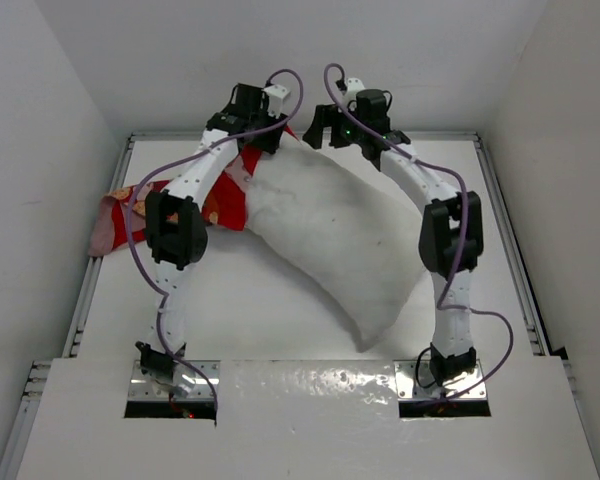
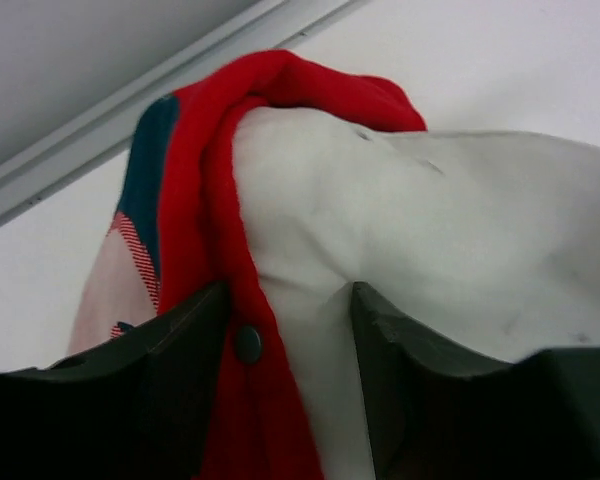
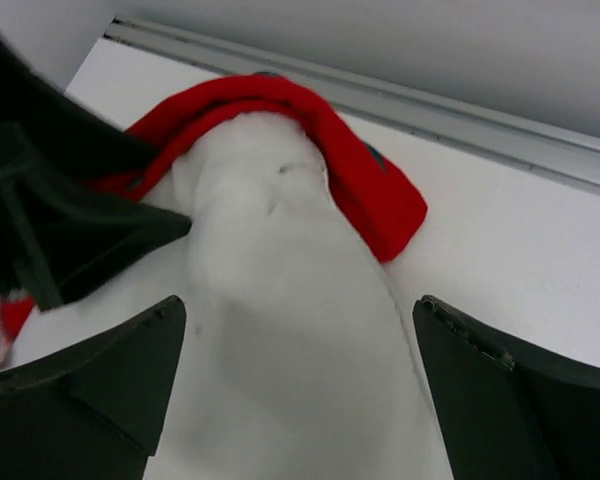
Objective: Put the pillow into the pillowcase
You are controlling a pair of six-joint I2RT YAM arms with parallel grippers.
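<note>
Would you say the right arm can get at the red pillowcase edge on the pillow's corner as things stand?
Probably yes: the right gripper hangs open over the pillow, and the pillowcase edge lies just ahead, nothing between; the left gripper is at the same corner, closing on the edge.

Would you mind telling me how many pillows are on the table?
1. The pillow lies across the table, its far corner tucked into the pillowcase; none seems hidden.

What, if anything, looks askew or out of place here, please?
The pillowcase is bunched over only the far corner of the pillow, its rest trailing crumpled leftward; most of the pillow lies bare and diagonal.
</note>
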